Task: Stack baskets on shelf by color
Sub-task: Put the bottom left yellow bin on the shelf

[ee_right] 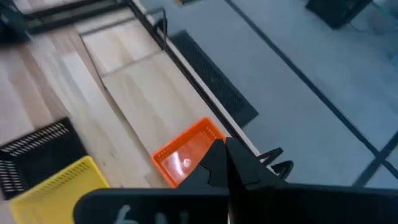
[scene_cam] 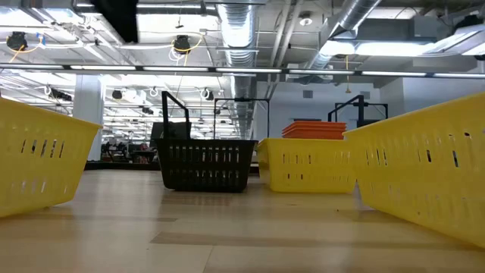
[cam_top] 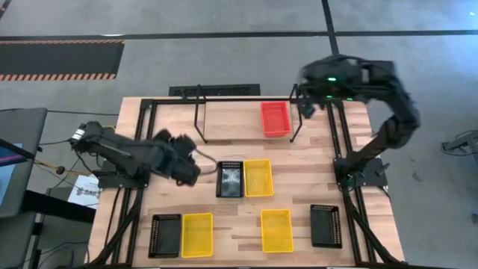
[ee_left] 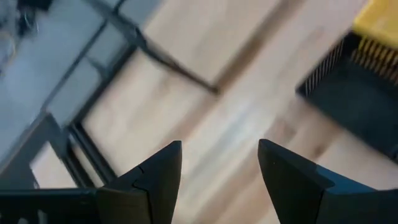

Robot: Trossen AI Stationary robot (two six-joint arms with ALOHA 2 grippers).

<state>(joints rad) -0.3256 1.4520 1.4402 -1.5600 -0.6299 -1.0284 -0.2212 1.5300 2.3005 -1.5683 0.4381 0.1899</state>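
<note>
Bare shelf (cam_top: 224, 119) left of red baskets (cam_top: 275, 118) (upright end loops flank it).

a stack of red baskets (cam_top: 275, 118) sits on the thin wooden shelf (cam_top: 200, 112) at the pale wood table's (cam_top: 314, 164) far edge. three yellow baskets (cam_top: 258, 177) and three black mesh ones (cam_top: 230, 178) dot the rest.

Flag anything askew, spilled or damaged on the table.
Nothing stands out. The red baskets sit squarely at the shelf's right end, and the yellow baskets and black baskets lie flat and upright on the table. No damage or spill shows.
</note>
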